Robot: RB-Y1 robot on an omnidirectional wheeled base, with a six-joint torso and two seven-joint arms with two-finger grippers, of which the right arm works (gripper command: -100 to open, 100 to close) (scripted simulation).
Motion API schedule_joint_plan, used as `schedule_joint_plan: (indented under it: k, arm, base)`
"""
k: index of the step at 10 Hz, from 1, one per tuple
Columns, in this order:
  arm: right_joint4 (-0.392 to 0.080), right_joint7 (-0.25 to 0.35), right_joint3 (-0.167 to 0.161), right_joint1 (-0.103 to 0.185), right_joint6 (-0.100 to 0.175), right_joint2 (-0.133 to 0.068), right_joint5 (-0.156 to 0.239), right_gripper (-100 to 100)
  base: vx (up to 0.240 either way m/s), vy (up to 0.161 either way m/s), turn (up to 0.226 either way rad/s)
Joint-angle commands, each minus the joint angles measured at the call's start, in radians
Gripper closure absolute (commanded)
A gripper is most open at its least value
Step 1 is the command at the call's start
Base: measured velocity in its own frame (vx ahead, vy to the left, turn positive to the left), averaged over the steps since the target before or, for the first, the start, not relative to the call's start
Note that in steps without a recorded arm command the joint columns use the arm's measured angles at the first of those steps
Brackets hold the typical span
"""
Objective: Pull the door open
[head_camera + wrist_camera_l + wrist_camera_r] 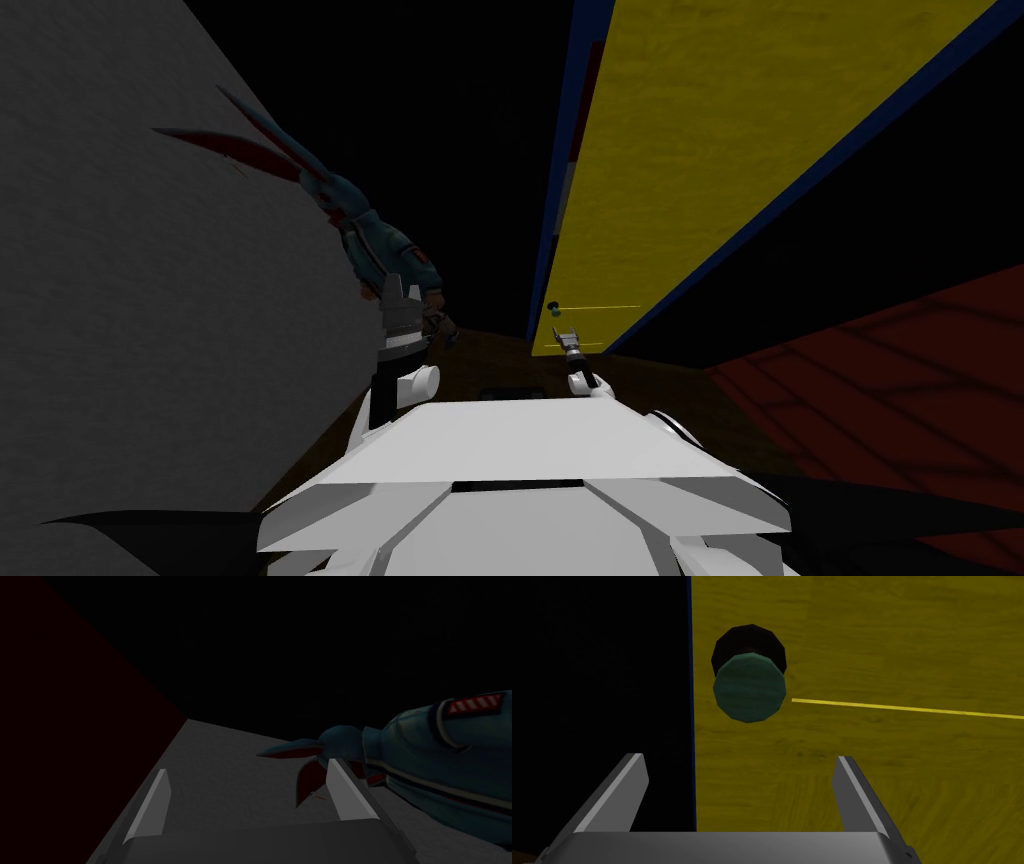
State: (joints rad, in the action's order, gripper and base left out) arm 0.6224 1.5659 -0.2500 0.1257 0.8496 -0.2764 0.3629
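Yellow door (887,651) ahead; right hand (740,758) spread wide, empty, short of green knob (750,691)

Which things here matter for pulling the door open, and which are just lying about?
Job: yellow door; green knob; right hand, open, facing the knob.
Idle: blue and red object by grey wall; left hand, open, beside it.

Head steeply down, right wrist close — both facing door (720,150)
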Motion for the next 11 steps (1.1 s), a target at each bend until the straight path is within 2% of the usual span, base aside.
schedule_joint_plan:
  k: [1,2,3,4,6,7,8,11]
  arm:
    - [0.006,0.036,-0.005,0.000,-0.005,0.003,0.008,-100]
    - [0.007,0.055,-0.009,0.001,-0.007,0.004,0.013,-100]
    - [0.005,0.042,-0.007,0.001,-0.005,0.003,0.010,-100]
    - [-0.004,0.064,0.002,-0.010,0.009,-0.017,0.018,-100]
    - [-0.004,0.064,0.002,-0.010,0.009,-0.017,0.018,-100]
    - [-0.017,0.088,0.013,-0.024,0.027,-0.044,0.027,-100]
    - [-0.021,0.094,0.016,-0.027,0.032,-0.051,0.029,-100]
    - [-0.041,0.130,0.033,-0.048,0.060,-0.090,0.044,-100]
  base:
    - [-0.042,-0.026,0.011]
    - [-0.038,-0.024,0.009]
    - [-0.016,-0.011,0.002]
    - [0.109,0.065,0.173]
    - [0.118,0.045,0.030]
    - [0.156,0.032,0.186]
    - [0.184,0.025,0.175]
    - [0.208,0.027,0.120]
